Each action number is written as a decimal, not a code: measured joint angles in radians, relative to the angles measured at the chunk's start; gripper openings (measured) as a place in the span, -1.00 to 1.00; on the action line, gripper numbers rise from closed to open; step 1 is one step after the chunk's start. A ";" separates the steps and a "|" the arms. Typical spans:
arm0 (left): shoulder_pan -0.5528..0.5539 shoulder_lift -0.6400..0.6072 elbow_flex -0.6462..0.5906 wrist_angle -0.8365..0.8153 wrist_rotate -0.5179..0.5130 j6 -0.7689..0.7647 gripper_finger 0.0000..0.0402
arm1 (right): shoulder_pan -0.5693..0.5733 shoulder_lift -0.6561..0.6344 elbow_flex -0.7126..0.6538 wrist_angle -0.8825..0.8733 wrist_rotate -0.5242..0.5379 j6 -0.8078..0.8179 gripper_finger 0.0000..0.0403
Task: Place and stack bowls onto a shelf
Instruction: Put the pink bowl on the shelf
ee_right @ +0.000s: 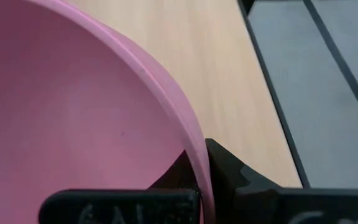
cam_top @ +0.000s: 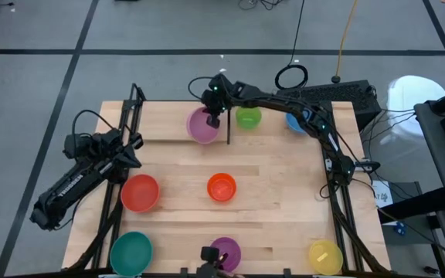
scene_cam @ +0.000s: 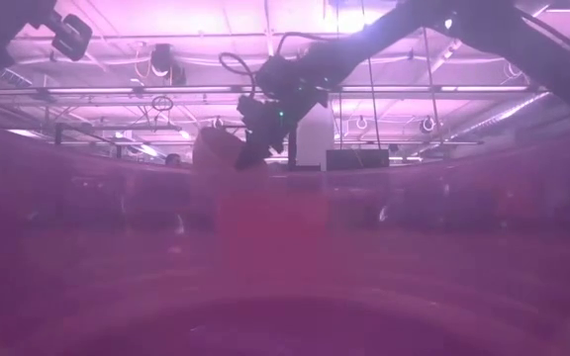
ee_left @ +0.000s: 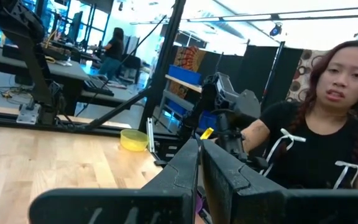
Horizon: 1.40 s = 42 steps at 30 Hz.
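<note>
My right gripper is shut on the pink bowl over the far middle of the table, beside a thin black rod of the shelf. The lime green bowl and the blue bowl, partly under my right arm, stand to its right. The red bowl, orange bowl, teal bowl, purple bowl and yellow bowl rest on the tabletop. My left gripper is shut and empty at the left edge. My right gripper pinches the pink bowl's rim, one finger inside the bowl and one finger outside. The fingers come from above on the bowl's far right side. In the low view the bowl is tilted and lifted clear of the wood.
A person sits beyond the table's near right side in the left wrist view. The purple bowl stands close before the low camera and veils most of that view. Black frame rods run along the table's left and right edges.
</note>
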 joint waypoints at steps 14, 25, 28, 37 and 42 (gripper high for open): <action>0.000 0.000 0.000 0.000 0.033 -0.064 -0.88 | 0.072 -0.006 0.000 0.006 0.201 -0.122 -1.00; 0.000 0.000 0.000 0.000 -0.028 -0.257 -0.88 | 0.052 -0.006 0.000 0.002 0.262 -0.020 -1.00; 0.000 0.000 0.000 0.000 -0.047 -0.289 -0.88 | 0.045 -0.006 0.000 0.001 0.263 -0.005 -1.00; 0.000 0.000 0.000 0.000 -0.068 -0.328 -0.88 | 0.037 -0.006 0.000 -0.007 0.263 -0.002 -0.91; 0.000 0.000 0.000 0.000 -0.069 -0.331 -0.88 | 0.037 -0.006 0.000 -0.008 0.263 -0.002 -0.79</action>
